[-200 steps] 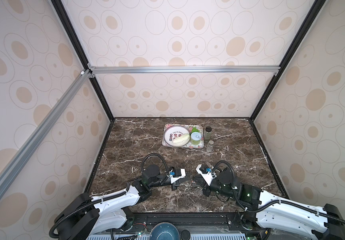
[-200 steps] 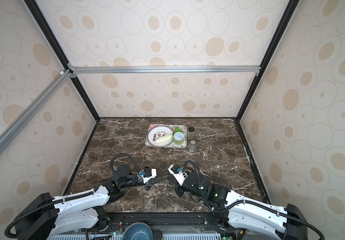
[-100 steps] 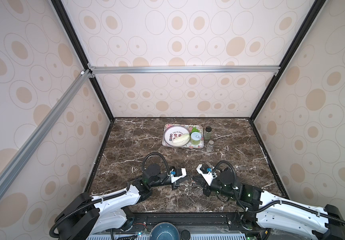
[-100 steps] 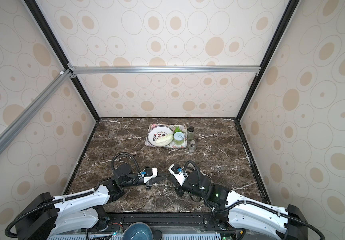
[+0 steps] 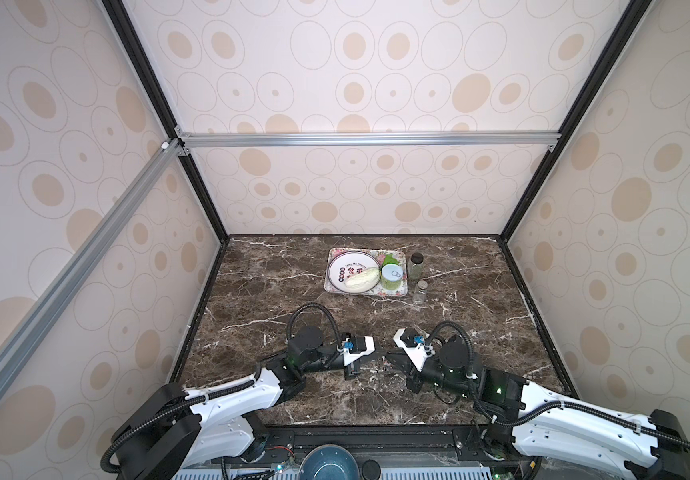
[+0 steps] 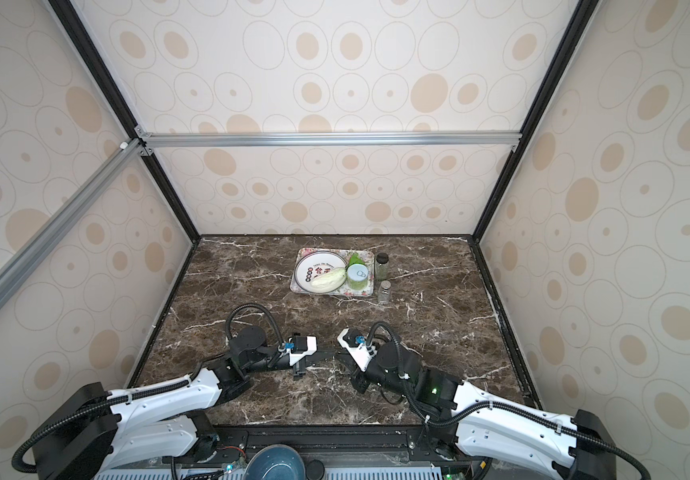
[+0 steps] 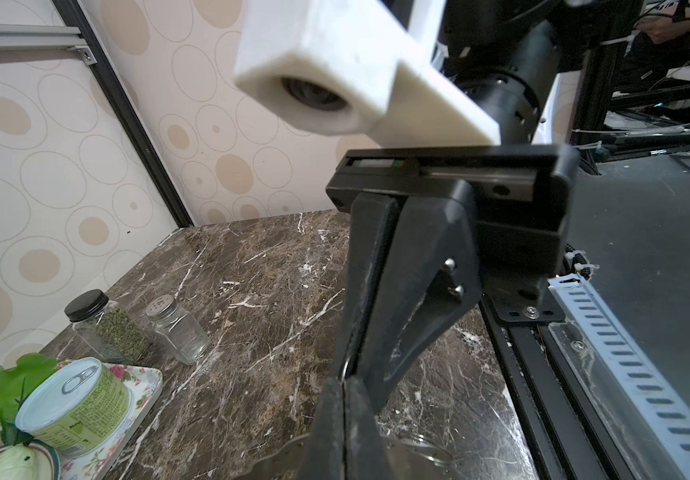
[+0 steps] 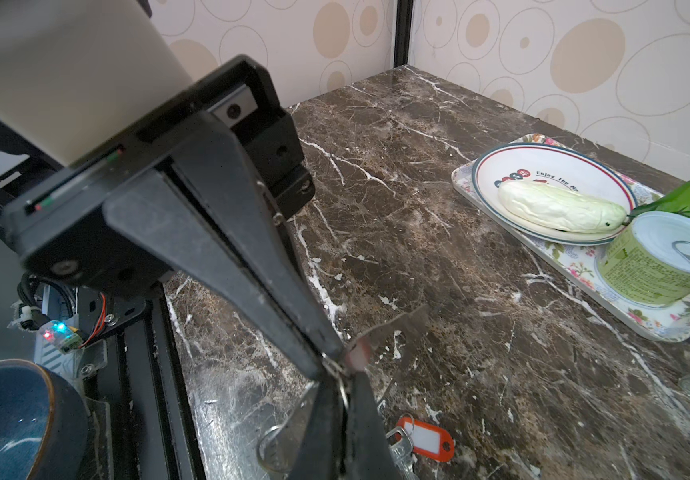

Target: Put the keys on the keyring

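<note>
In both top views my left gripper and right gripper meet tip to tip well above the front middle of the table. In the left wrist view the left gripper is shut, with a thin wire ring at its tips. The right gripper is shut on the same ring. The keyring, a grey plate with small rim holes, sits under both grippers. A key with a red-orange tag hangs in the air beside the right fingers.
A flowered tray at the back holds a white plate, a pale cabbage and a green can. Two glass jars stand right of it. A blue bowl sits below the table's front rail.
The left gripper's jaws have closed onto the ring at the right gripper's tips. Both arms have stayed almost in place.
</note>
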